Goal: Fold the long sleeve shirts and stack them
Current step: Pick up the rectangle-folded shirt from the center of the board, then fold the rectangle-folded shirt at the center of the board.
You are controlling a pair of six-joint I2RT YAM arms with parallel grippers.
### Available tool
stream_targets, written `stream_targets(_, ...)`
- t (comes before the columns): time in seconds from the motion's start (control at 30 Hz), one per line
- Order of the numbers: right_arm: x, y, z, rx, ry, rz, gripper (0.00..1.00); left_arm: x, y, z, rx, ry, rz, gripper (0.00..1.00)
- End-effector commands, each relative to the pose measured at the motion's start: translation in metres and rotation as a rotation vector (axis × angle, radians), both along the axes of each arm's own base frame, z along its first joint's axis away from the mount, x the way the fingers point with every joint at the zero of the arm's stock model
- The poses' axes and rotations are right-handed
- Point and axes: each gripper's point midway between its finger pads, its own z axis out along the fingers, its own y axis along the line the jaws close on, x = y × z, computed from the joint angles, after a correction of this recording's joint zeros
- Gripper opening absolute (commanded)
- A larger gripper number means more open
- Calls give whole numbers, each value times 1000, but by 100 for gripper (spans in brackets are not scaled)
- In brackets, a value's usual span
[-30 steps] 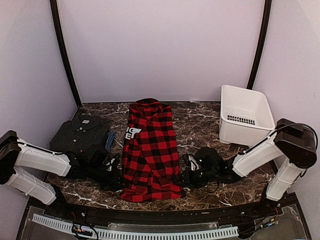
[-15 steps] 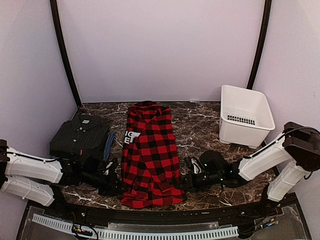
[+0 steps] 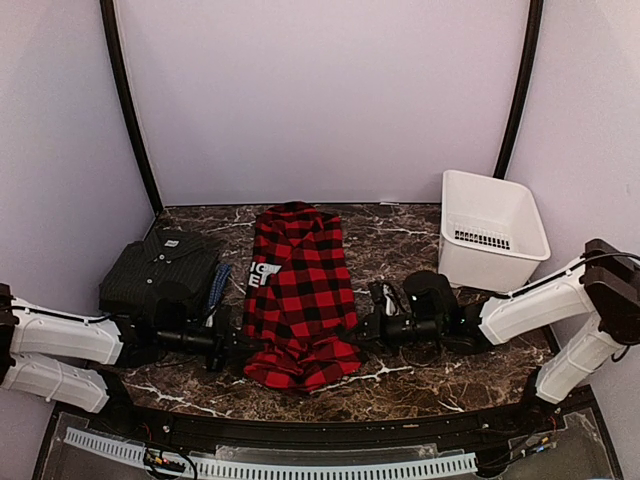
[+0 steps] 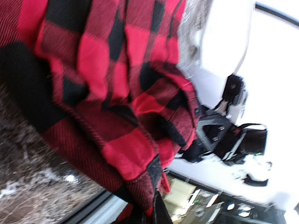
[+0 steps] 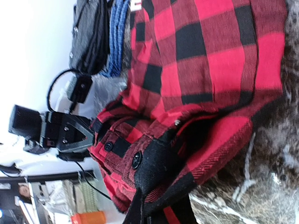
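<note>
Checked shirt lies mid-table, long axis running near to far, white letters on its left edge. My left gripper is pinching the near-left hem corner, my right gripper the near-right one, and the hem is bunched between them

In the top view, the blue shirt is only a sliver beside the black shirt. The tips of the left gripper and right gripper are hidden in the checked shirt. Its white letters are partly folded under. The left wrist view is mostly sharp.
</note>
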Motion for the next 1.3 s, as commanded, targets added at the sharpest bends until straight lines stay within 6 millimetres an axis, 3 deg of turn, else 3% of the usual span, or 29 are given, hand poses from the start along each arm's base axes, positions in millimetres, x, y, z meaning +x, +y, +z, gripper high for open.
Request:
stream_targets(0.0,32,11,30,107,-8,-73,0,29,2,25,-171,56,144,0)
stream_targets(0.27,81,14,7,95,9,-160,0,89,25,7,-175,66,321,0)
stream_targets(0.43,108,16,-3,119,23,-192,0,112,17,0,-205,68,330,0)
stream_targets(0.8,139,7,-5,104,9,-240,0,135,17,-10,-140,43,377,0)
stream_targets(1.0,147,2,-14,89,14,-250,0,142,25,-21,-89,37,411,0)
stream_targets(1.27,157,4,-13,85,-3,-230,2,152,25,-30,-37,18,402,0)
